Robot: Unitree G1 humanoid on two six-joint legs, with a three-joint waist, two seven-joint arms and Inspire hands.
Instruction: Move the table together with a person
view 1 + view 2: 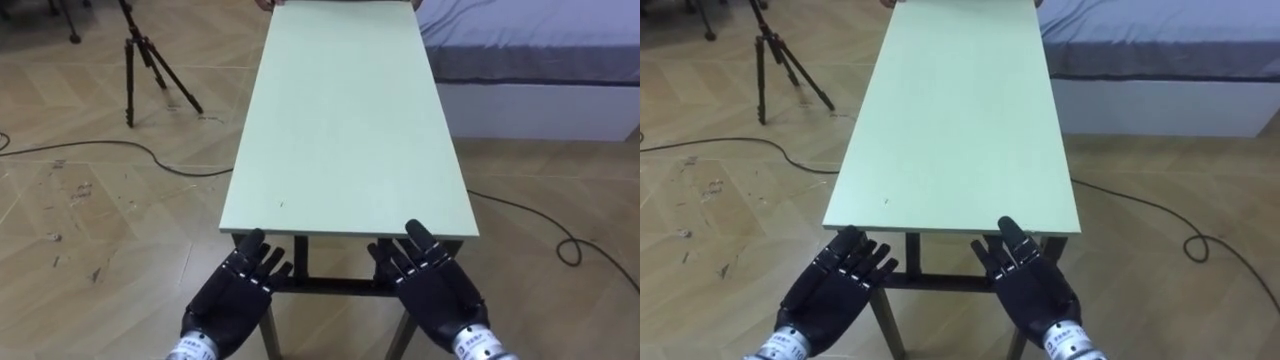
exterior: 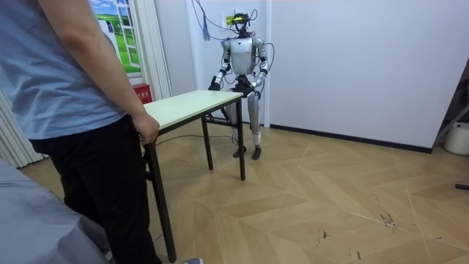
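Pale green table (image 1: 350,120), black tripod (image 1: 150,60)

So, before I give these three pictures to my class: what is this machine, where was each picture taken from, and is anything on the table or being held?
It is a humanoid robot standing on two legs. Two pictures come from the camera eyes in its head, looking down. The third comes from a camera across the room. In the eye views its black left hand and right hand reach, fingers straight, to the near edge of a pale green table, gripping nothing. The tabletop is bare. In the room view a person's hand rests on the table's other end.
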